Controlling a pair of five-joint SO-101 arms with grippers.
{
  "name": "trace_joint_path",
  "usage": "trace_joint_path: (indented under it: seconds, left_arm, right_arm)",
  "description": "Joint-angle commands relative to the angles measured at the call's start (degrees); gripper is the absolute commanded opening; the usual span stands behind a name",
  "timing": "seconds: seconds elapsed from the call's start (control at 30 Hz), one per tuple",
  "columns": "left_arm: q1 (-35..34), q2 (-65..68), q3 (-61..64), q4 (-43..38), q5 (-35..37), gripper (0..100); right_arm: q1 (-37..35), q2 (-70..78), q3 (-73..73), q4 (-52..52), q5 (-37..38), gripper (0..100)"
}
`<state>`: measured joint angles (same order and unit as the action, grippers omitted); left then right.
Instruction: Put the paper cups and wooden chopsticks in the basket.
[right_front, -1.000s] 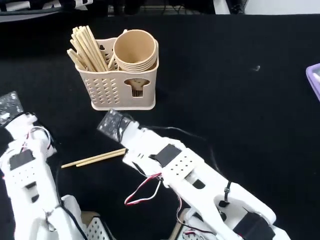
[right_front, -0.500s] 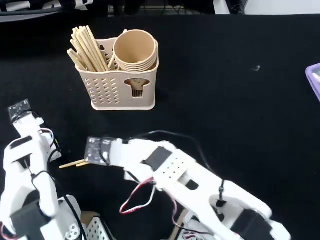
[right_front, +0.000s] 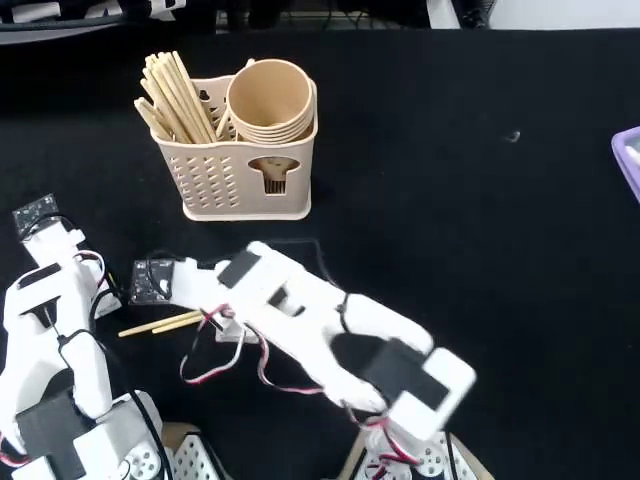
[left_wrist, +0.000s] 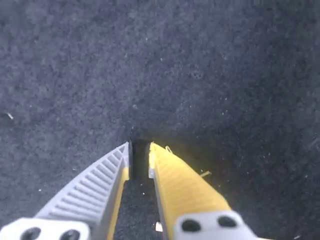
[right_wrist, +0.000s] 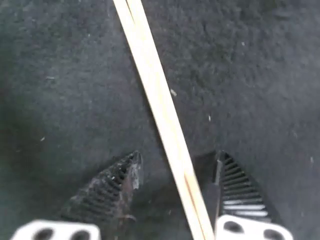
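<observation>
Jaws of right arm, stretched low, spread astride chopsticks; left arm jaws pressed together.

The table wears a black cloth, matt and slightly fuzzy, flecked with pale lint, and the wooden chopsticks lying on it are bare pale wood with a dull, unvarnished face. The basket is beige moulded plastic with a faint sheen, pierced with small holes, and the paper cups in it are matt tan paper. The left claw is ribbed plastic, grey-white and yellow, the right claw ribbed dark plastic, and the arms are smooth white plastic.
</observation>
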<state>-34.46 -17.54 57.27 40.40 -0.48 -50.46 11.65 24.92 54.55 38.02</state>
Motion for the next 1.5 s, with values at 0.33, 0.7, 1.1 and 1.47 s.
trace_joint_path:
  seconds: [0.33, 0.7, 1.1, 1.47]
  left_arm:
    - [-0.9, 0.3, -2.7, -1.1, 2.8, 8]
    - [-1.0, 0.3, -2.7, -1.1, 2.8, 8]
    - [-1.0, 0.4, -2.7, -1.1, 2.8, 8]
    - [-1.1, 0.4, -2.7, -1.1, 2.8, 8]
  right_arm:
    - [-0.6, 4.8, -5.2, 5.6, 2.6, 1.2]
    - [4.8, -12.0, 3.6, 10.0, -3.8, 1.0]
    - [4.8, -12.9, 3.5, 7.1, -10.6, 1.1]
    - [11.5, -32.2, -10.7, 19.8, -17.5, 1.1]
